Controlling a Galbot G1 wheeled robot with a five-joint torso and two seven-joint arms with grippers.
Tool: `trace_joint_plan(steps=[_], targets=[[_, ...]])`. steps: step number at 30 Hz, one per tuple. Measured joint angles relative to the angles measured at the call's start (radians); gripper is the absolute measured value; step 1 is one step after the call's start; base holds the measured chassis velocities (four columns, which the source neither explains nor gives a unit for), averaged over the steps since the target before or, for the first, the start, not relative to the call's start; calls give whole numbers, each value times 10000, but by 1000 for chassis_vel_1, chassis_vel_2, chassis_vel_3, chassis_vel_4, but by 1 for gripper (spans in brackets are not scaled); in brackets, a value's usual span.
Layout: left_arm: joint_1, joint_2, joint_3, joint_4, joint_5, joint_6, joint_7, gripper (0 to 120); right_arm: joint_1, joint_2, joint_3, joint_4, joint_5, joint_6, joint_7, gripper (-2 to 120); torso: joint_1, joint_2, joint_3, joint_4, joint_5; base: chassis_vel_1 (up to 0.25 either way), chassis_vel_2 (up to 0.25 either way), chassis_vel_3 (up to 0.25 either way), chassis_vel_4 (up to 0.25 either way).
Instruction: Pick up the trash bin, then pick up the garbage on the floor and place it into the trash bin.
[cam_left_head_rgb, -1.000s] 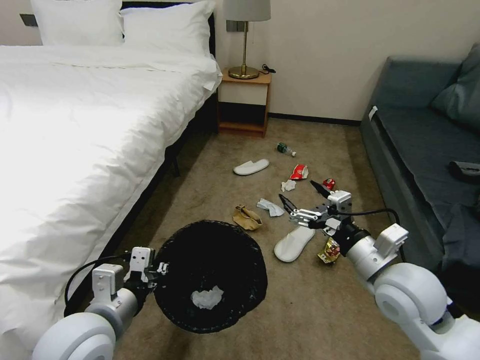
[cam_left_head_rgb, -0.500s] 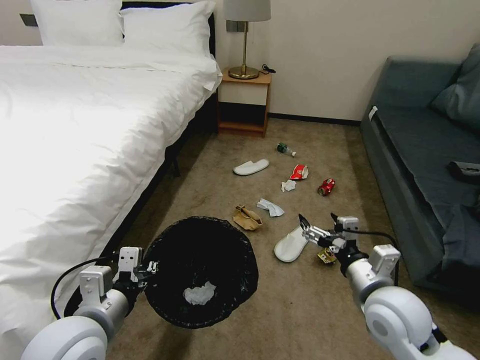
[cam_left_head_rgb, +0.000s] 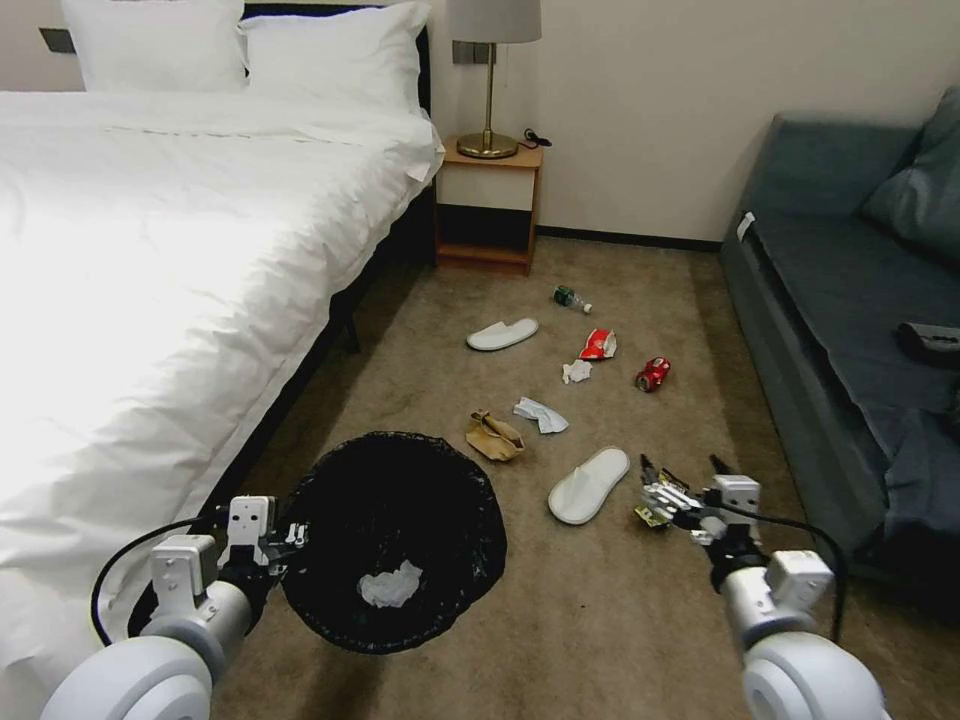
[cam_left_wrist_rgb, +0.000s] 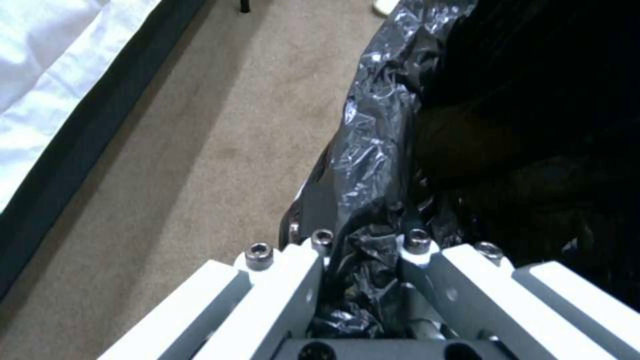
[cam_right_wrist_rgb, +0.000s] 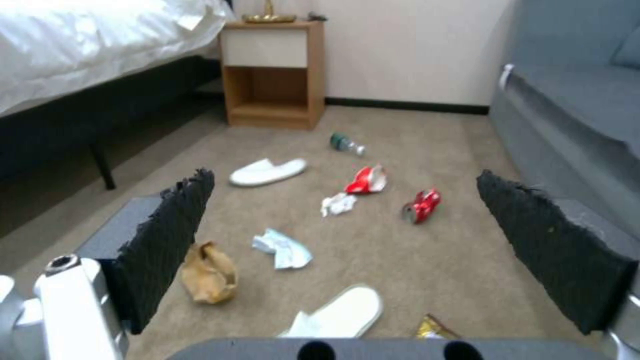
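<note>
The trash bin (cam_left_head_rgb: 395, 540), round, black and lined with a crinkled glossy bag, is held off the tan carpet (cam_left_head_rgb: 620, 620) beside the white bed (cam_left_head_rgb: 150, 250); a crumpled tissue (cam_left_head_rgb: 390, 587) is seen inside. Its rim is clamped by the left tool (cam_left_head_rgb: 290, 535). The right tool (cam_left_head_rgb: 680, 480) is spread wide, empty, over a colourful wrapper (cam_left_head_rgb: 650, 515) near a white slipper (cam_left_head_rgb: 588, 485).

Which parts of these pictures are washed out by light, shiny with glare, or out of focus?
Head view: the white bed is overexposed, its folds nearly lost. Left wrist view: the trash bin liner shows bright glare on its crinkles where the left pincer is shut on it; the inside is too dark to read. Right wrist view: the open right pincer pads are blurred, the litter beyond slightly soft.
</note>
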Motion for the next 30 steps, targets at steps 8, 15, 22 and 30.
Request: trace_joint_plan(steps=[8,15,22,30], targets=[[55,-93,-29,-88,29,0,-13,2,-135,114,465,71,182,119,-120,100,0,0,0,1,1,0,0,0,0],[173,-175,-85,-230,57,0,-15,2,-180,153,501,168,238,148,-119,100,0,0,0,1,1,-65,70,66,-80],[240,-196,-130,-319,71,0,-15,2,-219,143,521,187,309,148,-112,100,0,0,3,1,2,-137,133,136,-132],[383,-226,-165,-425,124,0,2,2,-241,198,454,181,332,148,-113,100,-1,0,1,1,1,-111,107,102,-106]])
